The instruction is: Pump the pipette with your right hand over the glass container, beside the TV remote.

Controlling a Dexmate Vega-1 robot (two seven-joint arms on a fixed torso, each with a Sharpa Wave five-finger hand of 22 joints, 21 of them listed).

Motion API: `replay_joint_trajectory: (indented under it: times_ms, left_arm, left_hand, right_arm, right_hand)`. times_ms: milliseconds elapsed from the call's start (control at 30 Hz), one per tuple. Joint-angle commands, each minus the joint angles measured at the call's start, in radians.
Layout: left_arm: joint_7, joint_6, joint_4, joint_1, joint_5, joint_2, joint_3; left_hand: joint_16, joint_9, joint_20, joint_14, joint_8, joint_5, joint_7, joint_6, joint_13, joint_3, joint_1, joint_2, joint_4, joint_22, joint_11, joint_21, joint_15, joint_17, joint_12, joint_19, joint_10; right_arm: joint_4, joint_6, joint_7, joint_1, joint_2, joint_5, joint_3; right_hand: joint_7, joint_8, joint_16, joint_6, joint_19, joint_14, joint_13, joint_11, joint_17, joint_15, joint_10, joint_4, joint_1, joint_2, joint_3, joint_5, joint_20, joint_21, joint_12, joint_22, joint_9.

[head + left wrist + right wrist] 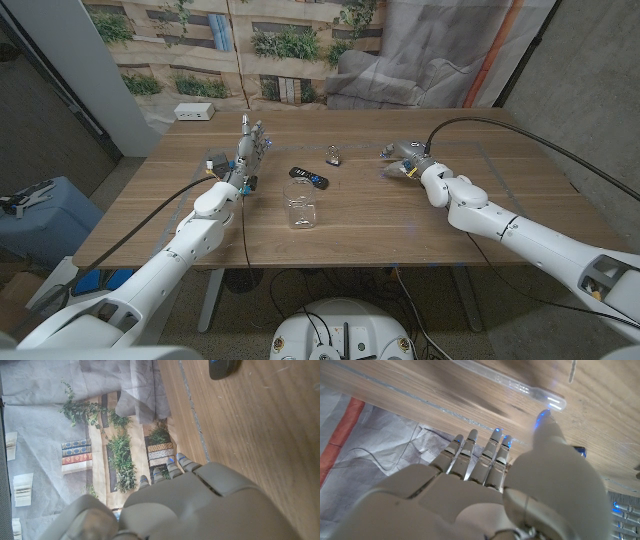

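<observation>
Two robot hands wait over a wooden table (pixel 400 215), the pipette lying just ahead of the right one.

The left hand (pixel 250 150) is held edgewise, fingers spread and holding nothing. The right hand (pixel 403 160) has its fingers extended and released beside the clear pipette (pixel 520 387), whose far end is cut off and blurred. The glass container (pixel 301 211) stands mid-table, near the TV remote (pixel 309 177). A small dark object (pixel 333 155) beyond is too small to identify.
</observation>
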Motion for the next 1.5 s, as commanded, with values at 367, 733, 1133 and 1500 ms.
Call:
replay_joint_trajectory:
  times_ms: [367, 733, 1133, 1500]
  left_arm:
    - [0.0, 0.0, 0.0, 0.0, 0.0, 0.0, 0.0]
    - [0.0, 0.0, -0.001, 0.0, 0.0, 0.0, 0.0]
    - [0.0, 0.001, -0.001, 0.0, 0.0, 0.0, 0.0]
    - [0.0, 0.0, 0.0, 0.0, 0.0, 0.0, 0.0]
  left_hand:
    - [0.006, 0.002, -0.089, -0.008, 0.006, 0.007, -0.006, -0.001, 0.006, -0.006, 0.004, 0.042, 0.0, 0.002, -0.002, 0.005, -0.116, 0.003, 0.004, -0.007, 0.0]
    - [0.006, 0.002, -0.088, -0.008, 0.006, 0.007, -0.006, -0.001, 0.006, -0.006, 0.004, 0.042, 0.0, 0.002, -0.002, 0.005, -0.116, 0.003, 0.005, -0.007, 0.001]
    - [0.006, 0.002, -0.088, -0.009, 0.006, 0.007, -0.006, -0.001, 0.006, -0.006, 0.004, 0.042, 0.0, 0.002, -0.002, 0.005, -0.115, 0.003, 0.004, -0.006, 0.0]
    - [0.006, 0.002, -0.089, -0.008, 0.006, 0.007, -0.006, -0.001, 0.006, -0.007, 0.004, 0.042, -0.001, 0.002, -0.001, 0.005, -0.115, 0.003, 0.005, -0.006, 0.0]
  right_arm:
    - [-0.025, -0.007, 0.103, 0.016, -0.014, 0.023, 0.024]
    - [-0.011, 0.064, 0.059, -0.005, 0.002, 0.209, 0.117]
    - [0.061, 0.184, -0.072, -0.064, 0.041, 0.416, 0.212]
    - [0.167, 0.301, -0.204, -0.107, 0.118, 0.588, 0.279]
  right_hand:
    - [0.042, -0.049, -0.051, -0.161, -0.025, -0.093, -0.038, 0.038, 0.0, -0.025, -0.159, 0.002, -0.048, -0.018, 0.001, 0.027, 0.007, 0.002, -0.003, 0.001, 0.0]
    - [0.061, -0.052, -0.075, -0.23, -0.044, -0.153, -0.056, 0.064, -0.001, -0.006, -0.22, 0.027, -0.104, -0.001, -0.006, 0.035, 0.002, 0.001, 0.002, 0.001, -0.002]
    - [0.076, -0.048, -0.087, -0.282, -0.044, -0.189, -0.069, 0.09, -0.002, 0.01, -0.287, 0.057, -0.179, 0.019, -0.022, 0.023, -0.009, 0.005, 0.002, 0.002, -0.002]
    - [0.092, -0.047, -0.093, -0.304, -0.004, -0.214, -0.077, 0.113, -0.004, 0.021, -0.319, 0.083, -0.237, 0.055, -0.028, 0.001, -0.017, 0.015, 0.008, 0.002, -0.002]
